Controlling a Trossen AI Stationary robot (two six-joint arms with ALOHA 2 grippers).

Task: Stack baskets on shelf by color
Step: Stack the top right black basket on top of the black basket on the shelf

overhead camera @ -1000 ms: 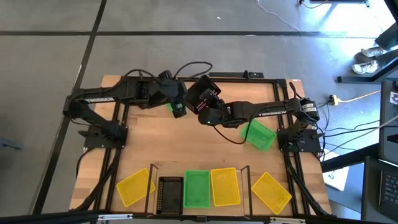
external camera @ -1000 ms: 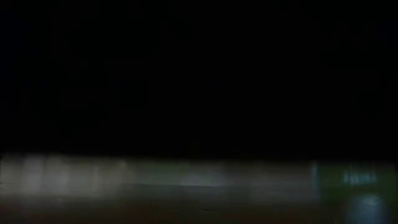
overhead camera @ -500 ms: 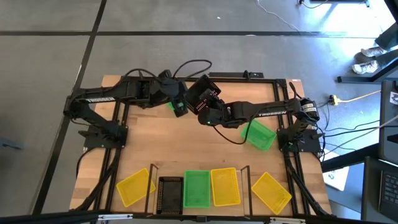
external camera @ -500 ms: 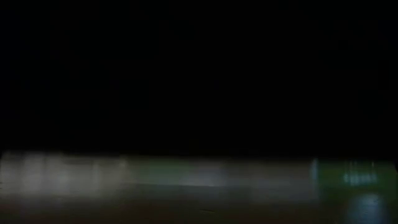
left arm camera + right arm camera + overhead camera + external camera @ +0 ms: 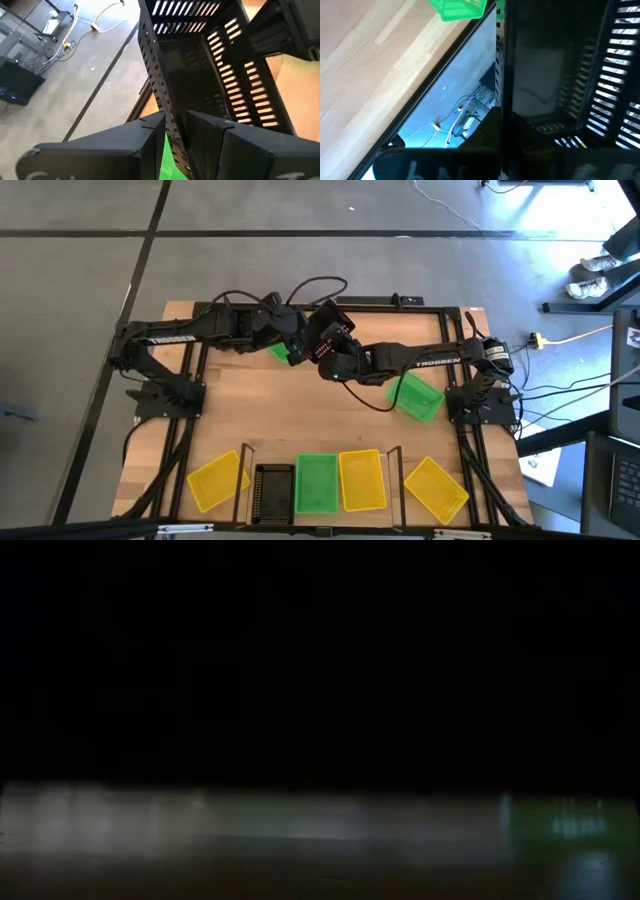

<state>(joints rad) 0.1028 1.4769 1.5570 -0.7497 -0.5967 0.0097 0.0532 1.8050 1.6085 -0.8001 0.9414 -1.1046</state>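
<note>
Black plastic shows in both wrist views: a perforated black basket [image 5: 325,332] is held up above the far middle of the worktop [image 5: 300,410], toward twelve o'clock, with both arms meeting on it. From nine o'clock the left arm reaches across, and the left tool [image 5: 175,127] is part open around one slotted wall of that basket, a finger on either side of the wall with the slots running up past them. Just under the left tool a green basket [image 5: 280,352] shows partly behind the arm. From three o'clock the right arm comes in, and the right tool [image 5: 335,360] sits against the same black basket; its wrist view is about half blocked by a dark wall and slotted side, and its fingers are shut. Along the six o'clock edge, going left to right, lie a tilted yellow basket [image 5: 215,480], then the shelf [image 5: 245,465] carrying a second black basket [image 5: 272,492], a green one [image 5: 316,482] and a yellow one [image 5: 361,479] side by side, then another tilted yellow basket [image 5: 436,489] on the worktop. A further green basket [image 5: 415,396] lies tilted at about three o'clock, beside the right arm. The low view is almost wholly dark.
</note>
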